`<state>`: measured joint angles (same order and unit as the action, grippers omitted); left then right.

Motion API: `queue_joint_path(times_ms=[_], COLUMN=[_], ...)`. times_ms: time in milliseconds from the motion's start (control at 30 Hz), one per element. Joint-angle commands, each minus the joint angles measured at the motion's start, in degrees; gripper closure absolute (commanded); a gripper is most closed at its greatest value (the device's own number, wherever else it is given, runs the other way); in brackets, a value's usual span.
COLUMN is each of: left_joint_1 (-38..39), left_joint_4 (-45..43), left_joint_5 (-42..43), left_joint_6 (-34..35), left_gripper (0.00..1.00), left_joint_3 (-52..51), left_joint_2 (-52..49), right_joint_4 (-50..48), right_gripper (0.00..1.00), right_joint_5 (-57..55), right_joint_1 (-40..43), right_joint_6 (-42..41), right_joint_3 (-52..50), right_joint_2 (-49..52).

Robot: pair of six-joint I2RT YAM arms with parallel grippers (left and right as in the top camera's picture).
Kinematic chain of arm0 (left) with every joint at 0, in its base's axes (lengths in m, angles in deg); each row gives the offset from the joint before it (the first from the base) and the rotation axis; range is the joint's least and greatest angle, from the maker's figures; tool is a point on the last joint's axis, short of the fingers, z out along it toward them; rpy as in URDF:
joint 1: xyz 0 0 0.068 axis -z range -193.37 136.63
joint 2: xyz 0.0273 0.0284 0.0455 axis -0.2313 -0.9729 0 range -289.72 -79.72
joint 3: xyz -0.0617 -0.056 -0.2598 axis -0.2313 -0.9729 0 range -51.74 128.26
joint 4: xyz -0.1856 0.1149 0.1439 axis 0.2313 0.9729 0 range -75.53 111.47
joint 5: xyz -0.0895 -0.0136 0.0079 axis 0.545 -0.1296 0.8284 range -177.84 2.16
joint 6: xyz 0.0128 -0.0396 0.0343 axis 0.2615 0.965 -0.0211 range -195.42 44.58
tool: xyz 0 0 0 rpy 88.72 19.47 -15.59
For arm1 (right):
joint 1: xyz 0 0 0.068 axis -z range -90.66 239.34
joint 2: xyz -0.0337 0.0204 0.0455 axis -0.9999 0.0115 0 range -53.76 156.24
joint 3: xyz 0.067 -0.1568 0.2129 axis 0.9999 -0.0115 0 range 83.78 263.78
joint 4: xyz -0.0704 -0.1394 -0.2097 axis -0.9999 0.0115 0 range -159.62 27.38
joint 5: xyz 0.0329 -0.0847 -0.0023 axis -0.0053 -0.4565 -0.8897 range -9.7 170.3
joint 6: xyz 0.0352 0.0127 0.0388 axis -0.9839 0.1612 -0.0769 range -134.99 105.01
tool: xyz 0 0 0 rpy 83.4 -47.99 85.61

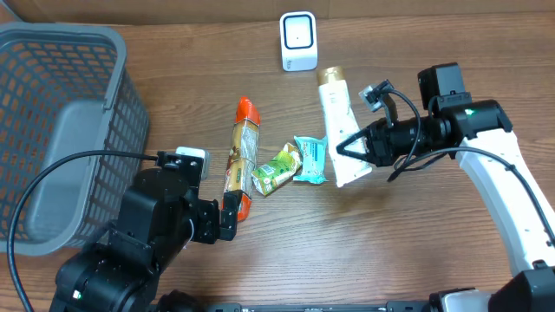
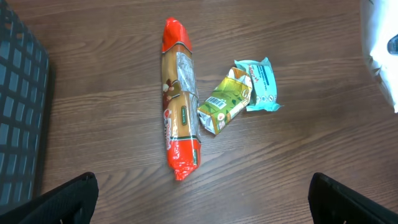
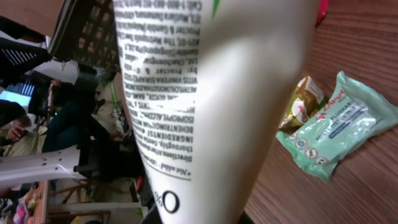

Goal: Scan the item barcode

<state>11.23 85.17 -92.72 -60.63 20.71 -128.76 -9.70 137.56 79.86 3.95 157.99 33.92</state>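
White tube (image 3: 205, 93) up close, right fingers (image 1: 357, 146) clenched on it; best tilt its printed side toward the scanner (image 1: 297, 41) at eleven o'clock. Left fingers (image 2: 68, 199) hang released.

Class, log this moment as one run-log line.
right fingers: shut on white tube | left fingers: open, empty | white scanner: near tube cap

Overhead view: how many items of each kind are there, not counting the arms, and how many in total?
Packets: 3, the long red pack, the green pouch, the teal packet
White tube: 1
Scanner: 1
Grey basket: 1
Total: 6
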Motion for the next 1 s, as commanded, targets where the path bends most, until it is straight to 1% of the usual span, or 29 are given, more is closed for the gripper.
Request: queue_joint_path(times_ms=[0, 167, 333, 600, 700, 767, 867, 900, 967], left_joint_1=[-0.20, -0.20, -0.20, -0.20, -0.20, -0.20, -0.22, -0.22, -0.28], left_joint_4=[0.02, 0.22, -0.44, -0.02, -0.31, -2.03, -2.97, -2.25, 1.11], left_joint_5=[0.44, 0.44, 1.46, 2.01, 1.97, 1.57, -3.80, -7.34, -17.16], left_joint_6=[-0.66, -0.68, 0.79, 0.70, 0.87, 0.50, 1.51, 3.91, 13.68], left_gripper=[0.00, 0.00, 0.00, 0.01, 0.00, 0.00, 0.00, 0.01, 0.00], left_joint_3=[-0.02, -0.02, 0.02, 0.02, 0.02, 0.02, 0.02, 0.00, -0.09], left_joint_2=[-0.04, -0.04, -0.07, -0.17, -0.20, -0.22, -0.74, -1.20, -2.60], right_joint_4=[-1.42, -3.23, -3.10, -2.78, -2.71, -2.58, -2.58, -2.62, -2.86], right_gripper=[0.96, 0.96, 0.96, 0.96, 0.96, 0.96, 0.96, 0.96, 0.96], right_joint_5=[3.52, 3.52, 3.48, 2.82, 2.82, 2.82, 2.80, 2.80, 2.78], right_joint_1=[-0.33, -0.33, -0.33, -0.33, -0.33, -0.33, -0.33, -0.33, -0.33], right_joint_6=[2.16, 2.12, 2.08, 2.08, 2.08, 2.08, 2.08, 2.08, 2.08], right_joint_3=[1.68, 1.68, 1.68, 1.68, 1.68, 1.68, 1.66, 1.66, 1.66], right_joint_2=[-2.16, -2.16, -2.16, -2.16, -2.16, -2.16, -2.16, -2.16, -2.16])
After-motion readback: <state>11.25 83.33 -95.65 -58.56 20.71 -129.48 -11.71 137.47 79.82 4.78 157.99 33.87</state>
